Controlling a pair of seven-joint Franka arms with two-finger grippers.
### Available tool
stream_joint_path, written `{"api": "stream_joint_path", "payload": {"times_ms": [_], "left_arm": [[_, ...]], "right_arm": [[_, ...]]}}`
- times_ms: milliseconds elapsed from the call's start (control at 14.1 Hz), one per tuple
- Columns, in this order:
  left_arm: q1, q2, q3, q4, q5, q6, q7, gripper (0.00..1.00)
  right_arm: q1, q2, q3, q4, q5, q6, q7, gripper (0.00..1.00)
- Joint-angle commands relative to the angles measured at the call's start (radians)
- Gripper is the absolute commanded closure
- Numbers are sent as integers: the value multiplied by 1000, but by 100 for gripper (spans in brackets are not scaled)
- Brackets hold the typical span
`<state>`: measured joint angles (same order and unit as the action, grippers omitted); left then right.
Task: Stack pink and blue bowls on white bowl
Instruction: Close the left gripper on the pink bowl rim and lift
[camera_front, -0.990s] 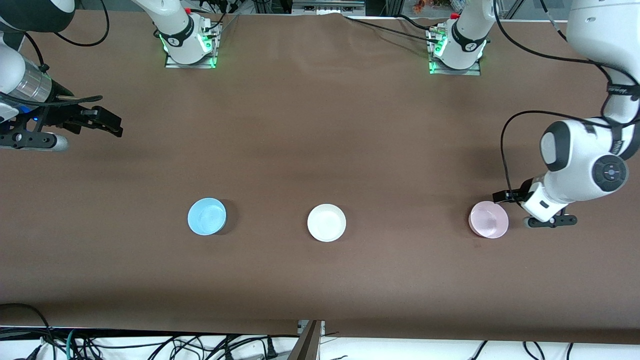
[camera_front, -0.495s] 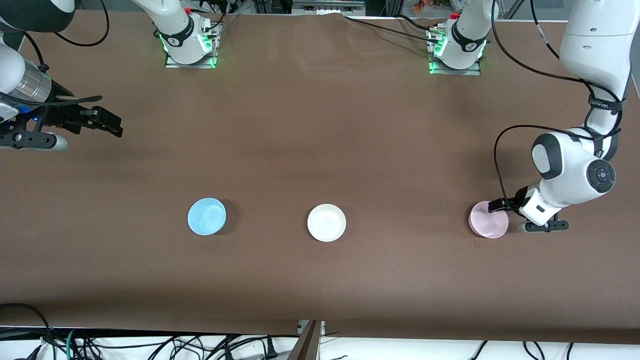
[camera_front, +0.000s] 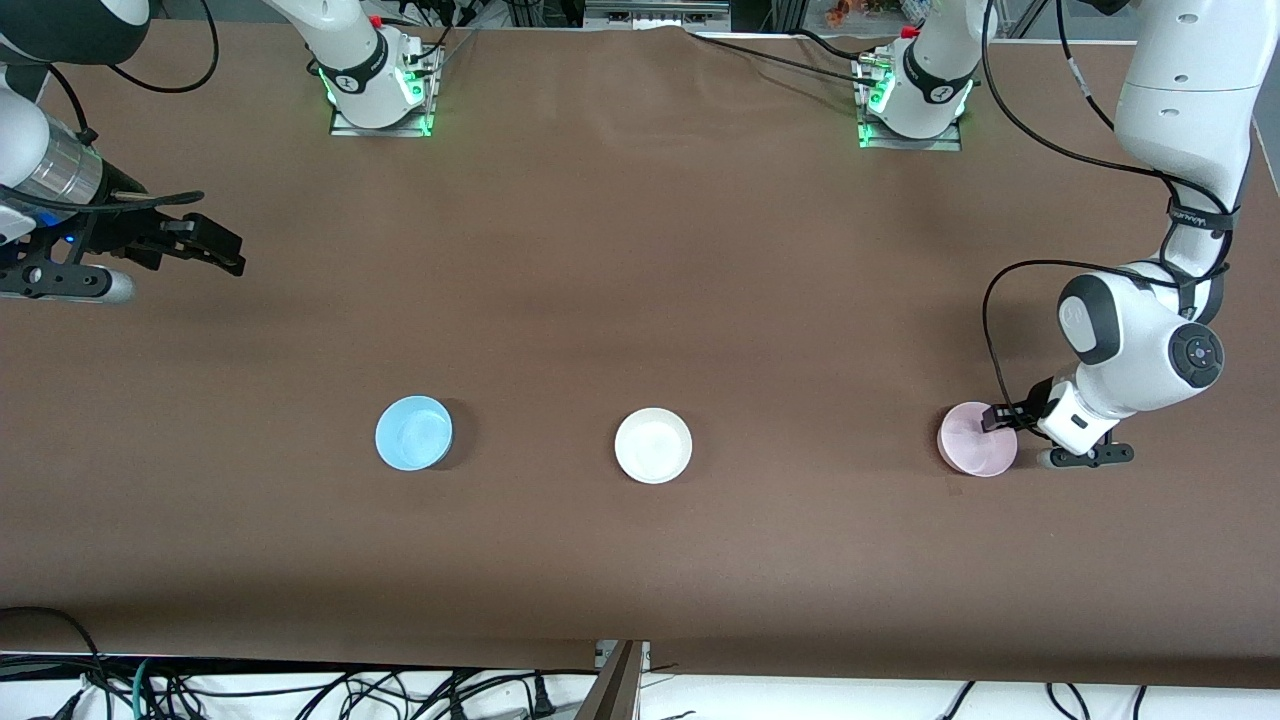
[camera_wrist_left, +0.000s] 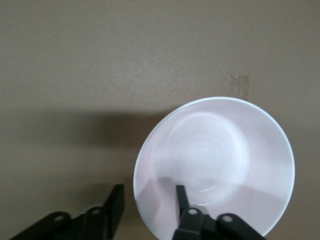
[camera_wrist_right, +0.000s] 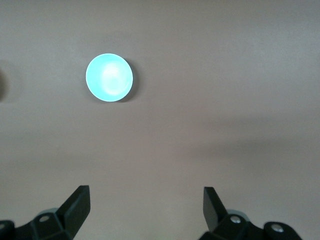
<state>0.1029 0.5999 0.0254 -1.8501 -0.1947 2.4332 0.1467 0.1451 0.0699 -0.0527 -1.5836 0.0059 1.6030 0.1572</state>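
Left gripper (camera_wrist_left: 147, 207) is down at the pink bowl (camera_front: 972, 440), at the left arm's end of the table. One black finger (camera_wrist_left: 181, 197) is inside the bowl and the other finger is outside it, so the thin rim sits between them. A gap shows between the outside finger and the rim, so the fingers are partly closed around the rim and do not pinch it. The bowl sits flat on the table.

Right gripper (camera_wrist_right: 147, 207) hangs over the table at the right arm's end and waits. Its two black fingers stand wide apart and hold nothing.

Biggest of all is the table (camera_front: 640, 250). It is long and covered with a flat brown cloth that looks dull and a bit soft. The two white arms are smooth and round, with shiny shells and black cables looping off them. Their bases stand on the table edge farthest from the front camera.

Three small bowls sit in a row, well apart from each other. All three are round, shallow and smooth, and look the same size. The white bowl (camera_front: 653, 445) is in the middle. The blue bowl (camera_front: 413, 432) is toward the right arm's end. The pink bowl has faint rings on its inside floor.
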Motion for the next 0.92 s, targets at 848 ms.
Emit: {"api": "stream_joint_path", "payload": {"times_ms": [848], "left_arm": [[-83,1,-63,244,-189,-266,-128,100]], "right_arm": [[-12,1,7,11,11,2,4,0]]}}
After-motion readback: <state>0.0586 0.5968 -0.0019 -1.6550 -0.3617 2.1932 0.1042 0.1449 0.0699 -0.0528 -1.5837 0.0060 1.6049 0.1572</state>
